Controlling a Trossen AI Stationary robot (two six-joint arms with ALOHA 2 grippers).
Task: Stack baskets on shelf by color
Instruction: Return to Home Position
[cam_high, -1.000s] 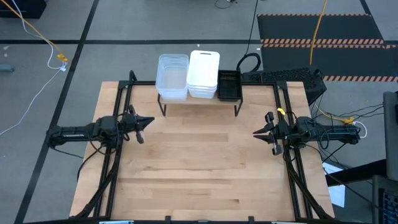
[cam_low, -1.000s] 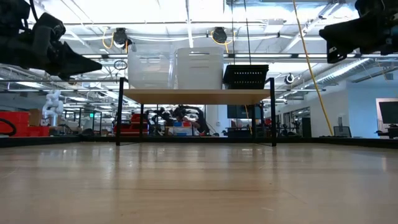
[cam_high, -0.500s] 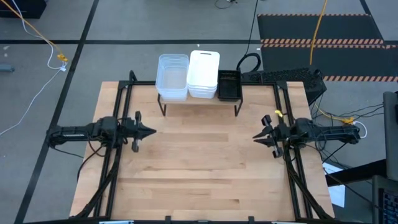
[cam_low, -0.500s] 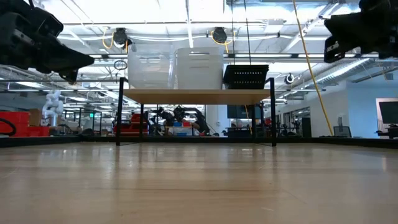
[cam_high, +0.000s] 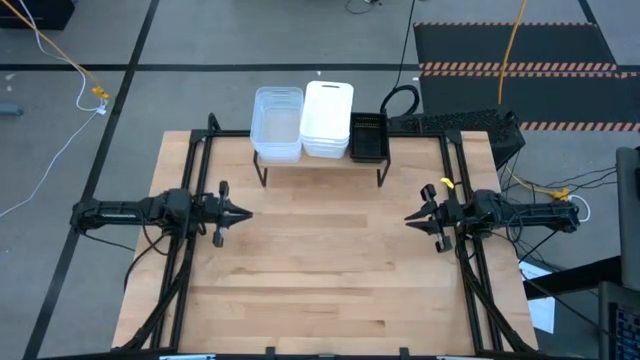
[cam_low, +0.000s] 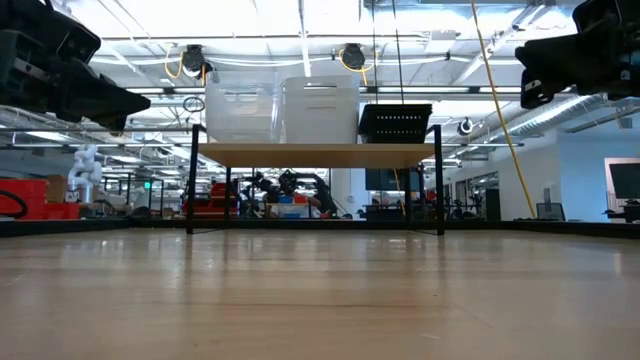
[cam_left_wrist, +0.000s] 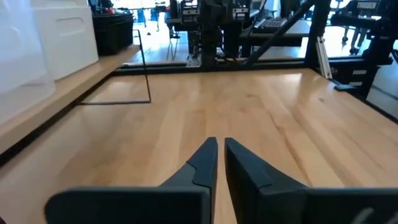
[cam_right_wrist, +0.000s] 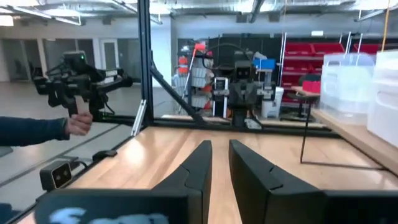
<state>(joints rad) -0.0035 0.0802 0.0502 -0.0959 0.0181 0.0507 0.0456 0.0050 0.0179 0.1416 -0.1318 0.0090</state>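
The shelf (cam_high: 320, 163) stands at the middle of the table's far edge on thin black legs. Three stacks rest on its plank: clear baskets (cam_high: 277, 122) on the left, white baskets (cam_high: 327, 118) in the middle, black baskets (cam_high: 368, 136) on the right. The low view shows the same row of clear (cam_low: 240, 110), white (cam_low: 320, 108) and black (cam_low: 396, 122). My left gripper (cam_high: 243, 212) hovers shut over the table's left side, pointing right. My right gripper (cam_high: 408, 218) hovers shut over the right side, pointing left. Both are well clear of the shelf and hold nothing.
Bare wooden tabletop (cam_high: 320, 270) lies between the two grippers and toward the near edge. Black frame rails (cam_high: 190, 170) run along both table sides. In the right wrist view, a person's hand (cam_right_wrist: 78, 124) with a dark sleeve holds a dark device beyond the table's left side.
My left gripper has rolled about its wrist and shifted a little toward the table's near edge, staying shut. The baskets and the shelf have not moved.
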